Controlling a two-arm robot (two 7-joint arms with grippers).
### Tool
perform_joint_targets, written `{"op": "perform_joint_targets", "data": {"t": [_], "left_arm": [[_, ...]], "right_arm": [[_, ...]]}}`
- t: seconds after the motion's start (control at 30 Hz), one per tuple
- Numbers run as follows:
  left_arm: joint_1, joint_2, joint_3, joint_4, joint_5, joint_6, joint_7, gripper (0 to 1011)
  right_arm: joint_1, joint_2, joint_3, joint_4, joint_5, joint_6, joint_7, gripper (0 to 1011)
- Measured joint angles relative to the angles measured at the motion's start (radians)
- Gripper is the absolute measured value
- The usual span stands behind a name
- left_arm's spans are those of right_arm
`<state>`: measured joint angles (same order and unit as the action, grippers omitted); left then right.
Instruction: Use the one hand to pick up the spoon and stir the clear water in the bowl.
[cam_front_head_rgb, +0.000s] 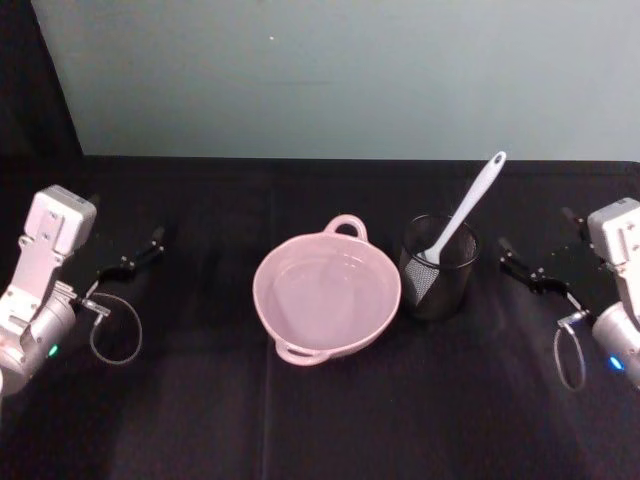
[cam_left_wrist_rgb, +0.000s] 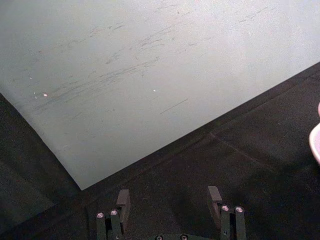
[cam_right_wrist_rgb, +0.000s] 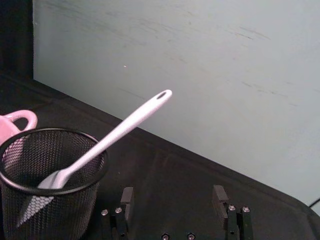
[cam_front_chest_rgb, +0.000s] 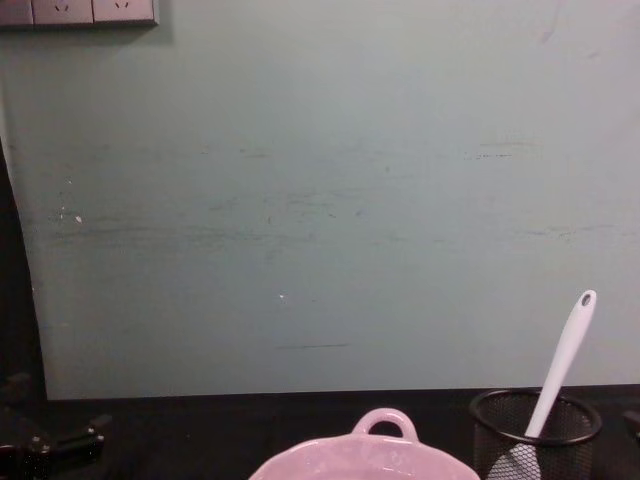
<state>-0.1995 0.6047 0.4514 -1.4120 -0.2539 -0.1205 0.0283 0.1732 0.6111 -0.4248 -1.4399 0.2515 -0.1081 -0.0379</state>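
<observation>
My left jaws sit low over the counter (cam_front_head_rgb: 350, 420) at its left side, well apart from the bowl (cam_front_head_rgb: 262, 295). They stand spread, with the black cloth showing between the two fingers (cam_left_wrist_rgb: 123, 200). My right jaws sit the same way at the right side, near the mesh cup (cam_front_head_rgb: 440, 290) but clear of it. They are spread too, with nothing between their fingers (cam_right_wrist_rgb: 127, 199).

The spoon (cam_front_head_rgb: 465, 215) stands in the black mesh cup with its blade down inside. Its white handle leans up over the rim toward my right and the pale green wall (cam_front_head_rgb: 330, 70), with the oval hole at the top end. The cup stands just beside the bowl on its right; I cannot tell whether the two touch.

The pink bowl rests mid-counter between my arms, with one loop handle on its far rim and another on its near rim. The water (cam_front_head_rgb: 325, 295) lies inside it, only a faint sheen against the pink
</observation>
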Motion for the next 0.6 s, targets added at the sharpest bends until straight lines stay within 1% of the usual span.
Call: {"op": "perform_joint_targets", "data": {"t": [0.07, 0.1, 0.13, 0.2, 0.23, 0.27, 0.3, 0.4, 0.43, 0.5, 0.53, 0.6], "left_arm": [[0.000, 0.000, 0.000, 0.000, 0.000, 0.000, 0.000, 1011], [0.000, 0.000, 0.000, 0.000, 0.000, 0.000, 0.000, 1011], [0.000, 0.000, 0.000, 0.000, 0.000, 0.000, 0.000, 1011], [0.000, 0.000, 0.000, 0.000, 0.000, 0.000, 0.000, 1011], [0.000, 0.000, 0.000, 0.000, 0.000, 0.000, 0.000, 1011], [0.000, 0.000, 0.000, 0.000, 0.000, 0.000, 0.000, 1011], [0.000, 0.000, 0.000, 0.000, 0.000, 0.000, 0.000, 1011], [0.000, 0.000, 0.000, 0.000, 0.000, 0.000, 0.000, 1011], [0.000, 0.000, 0.000, 0.000, 0.000, 0.000, 0.000, 1011], [0.000, 0.000, 0.000, 0.000, 0.000, 0.000, 0.000, 1011], [0.000, 0.000, 0.000, 0.000, 0.000, 0.000, 0.000, 1011], [0.000, 0.000, 0.000, 0.000, 0.000, 0.000, 0.000, 1011]], "right_arm": [[-0.021, 0.004, 0.018, -0.018, 0.011, 0.001, 0.000, 1002], [-0.021, 0.004, 0.018, -0.018, 0.011, 0.001, 0.000, 1003], [-0.036, 0.006, 0.033, -0.033, 0.026, -0.001, 0.001, 1002], [-0.053, 0.006, 0.049, -0.050, 0.045, -0.003, 0.005, 1002], [-0.067, 0.006, 0.066, -0.065, 0.071, -0.007, 0.014, 1003], [-0.074, 0.004, 0.075, -0.073, 0.086, -0.010, 0.021, 1002], [-0.084, -0.002, 0.091, -0.084, 0.121, -0.014, 0.040, 1002], [-0.090, -0.019, 0.111, -0.091, 0.184, -0.017, 0.081, 1003], [-0.088, -0.034, 0.121, -0.090, 0.233, -0.016, 0.117, 1002], [-0.082, -0.053, 0.130, -0.083, 0.278, -0.010, 0.151, 1002], [-0.074, -0.071, 0.136, -0.074, 0.318, -0.002, 0.182, 1003], [-0.062, -0.091, 0.140, -0.061, 0.357, 0.008, 0.210, 1002]]}}
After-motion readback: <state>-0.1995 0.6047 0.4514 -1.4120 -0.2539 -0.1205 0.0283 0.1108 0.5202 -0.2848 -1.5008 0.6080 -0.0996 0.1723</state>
